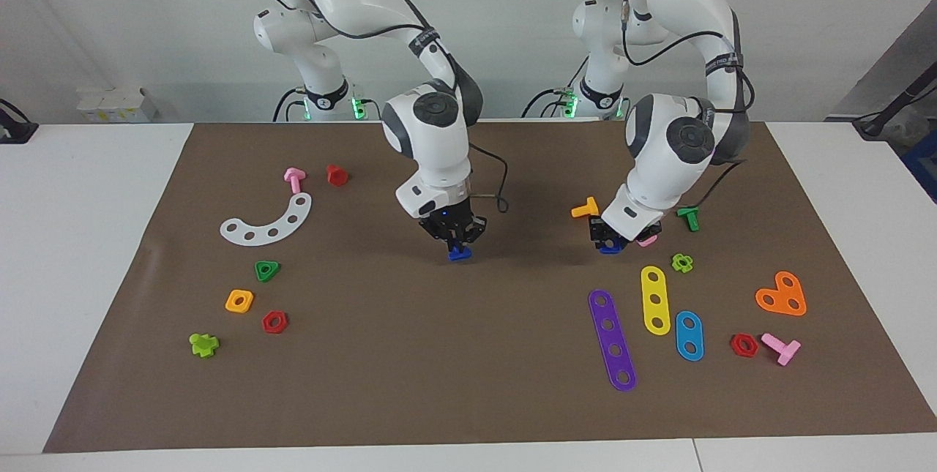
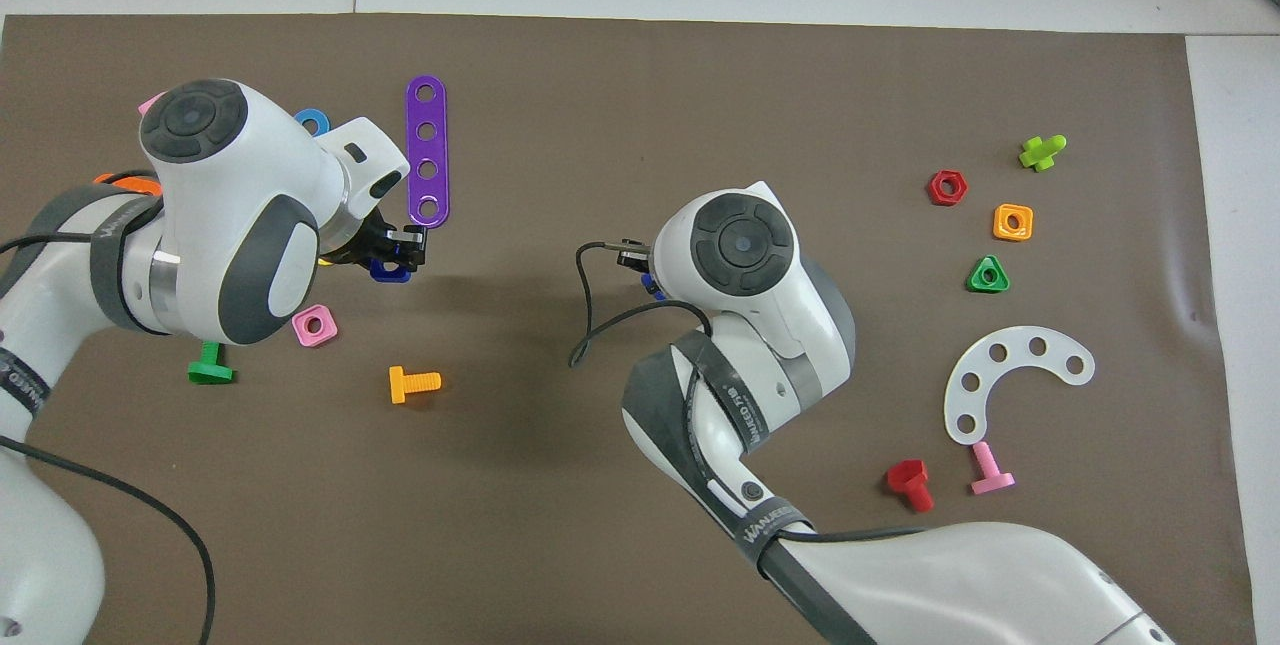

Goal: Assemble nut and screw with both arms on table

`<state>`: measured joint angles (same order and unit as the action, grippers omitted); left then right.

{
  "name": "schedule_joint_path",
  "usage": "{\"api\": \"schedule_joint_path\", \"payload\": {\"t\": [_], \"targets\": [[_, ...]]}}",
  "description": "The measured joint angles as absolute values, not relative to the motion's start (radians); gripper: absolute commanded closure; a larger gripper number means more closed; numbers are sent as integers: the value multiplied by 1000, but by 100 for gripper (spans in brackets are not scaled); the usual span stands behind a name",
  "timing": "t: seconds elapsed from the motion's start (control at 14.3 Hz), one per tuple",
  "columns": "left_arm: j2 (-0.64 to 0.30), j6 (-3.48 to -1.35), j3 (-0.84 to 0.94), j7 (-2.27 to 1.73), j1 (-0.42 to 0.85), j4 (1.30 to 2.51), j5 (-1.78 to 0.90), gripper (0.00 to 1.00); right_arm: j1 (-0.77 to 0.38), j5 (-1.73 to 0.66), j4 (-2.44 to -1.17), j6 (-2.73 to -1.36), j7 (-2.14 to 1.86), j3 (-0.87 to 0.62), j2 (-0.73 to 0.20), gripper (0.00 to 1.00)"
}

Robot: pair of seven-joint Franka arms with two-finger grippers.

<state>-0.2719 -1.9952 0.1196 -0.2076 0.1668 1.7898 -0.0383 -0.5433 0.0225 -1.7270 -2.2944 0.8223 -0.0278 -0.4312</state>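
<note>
My right gripper (image 1: 457, 241) is low over the middle of the brown mat (image 1: 468, 377), shut on the dark-blue screw (image 1: 460, 254), which hangs from its fingertips just above the mat. In the overhead view the right arm's wrist hides this gripper, and only a sliver of the screw (image 2: 651, 284) shows. My left gripper (image 1: 610, 239) is low over the mat toward the left arm's end, shut on the dark-blue square nut (image 1: 610, 248). The nut (image 2: 388, 271) also shows in the overhead view under the left gripper (image 2: 400, 250). The nut is off the mat.
A pink square nut (image 1: 647, 241), an orange screw (image 1: 585, 208) and a green screw (image 1: 689, 217) lie close around the left gripper. Purple (image 1: 613, 340), yellow (image 1: 655, 300) and blue (image 1: 689, 335) strips lie farther out. A green triangular nut (image 1: 267, 270) and an orange square nut (image 1: 239, 301) lie toward the right arm's end.
</note>
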Motion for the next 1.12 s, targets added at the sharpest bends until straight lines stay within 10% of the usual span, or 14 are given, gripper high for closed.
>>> {"api": "schedule_joint_path", "payload": {"t": [0.14,0.21,0.28,0.35,1.12], "targets": [[-272,-1960,124,-276,190,1741,-39,100,-558,28,-1714,-2294,839,-27,-457,100],[-273,-1956,124,-333,207,1725,-40,100,-560,29,-1713,-2294,842,-27,-461,74],[-275,-1956,125,-387,225,1716,-40,100,-563,29,-1713,-2291,842,-27,-462,21],[-277,-1958,126,-437,244,1709,-40,100,-565,30,-1713,-2285,842,-27,-462,0],[-363,-2121,128,-824,469,1684,-76,100,-335,50,-1688,-2085,631,-10,-270,0]]}}
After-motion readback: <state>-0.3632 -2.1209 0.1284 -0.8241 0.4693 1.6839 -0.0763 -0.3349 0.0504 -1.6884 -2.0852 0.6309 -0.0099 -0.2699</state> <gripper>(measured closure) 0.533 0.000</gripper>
